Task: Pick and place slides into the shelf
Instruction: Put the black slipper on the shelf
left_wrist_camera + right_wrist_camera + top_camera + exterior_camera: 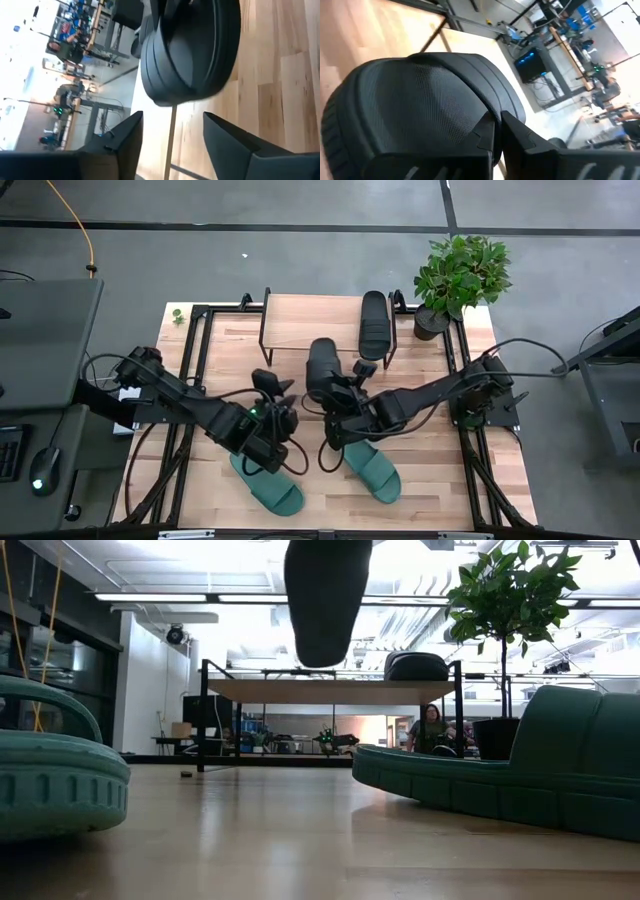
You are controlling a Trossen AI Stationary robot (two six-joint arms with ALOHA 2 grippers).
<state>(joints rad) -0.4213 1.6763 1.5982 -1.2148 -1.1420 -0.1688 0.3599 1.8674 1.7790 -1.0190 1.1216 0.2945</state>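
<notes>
A black slide (322, 366) hangs in the air in front of the shelf (300, 320), and the low view shows it well above the table (325, 600). My right gripper (495, 125) is shut on it, coming in from the right (345, 392). My left gripper (172, 116) stands open just left of the slide (274, 388), with nothing between its fingers; the slide (190, 50) is a little ahead of them. A second black slide (373, 325) lies on the shelf's top board, at its right end. Two teal slides (266, 482) (373, 470) lie on the table near the front edge. My right gripper pinches the black slide between its two fingers at the edge of its wide textured strap (470, 107), toward the slide's near end. The fingers come slanting down from the table's right and near side. The slide is lifted clear, one rounded end (322, 655) pointing down.
A potted plant (458, 275) stands at the table's far right corner beside the shelf. The shelf's thin black legs (204, 715) stand on the table's far half. People sit in the room behind the table (432, 728).
</notes>
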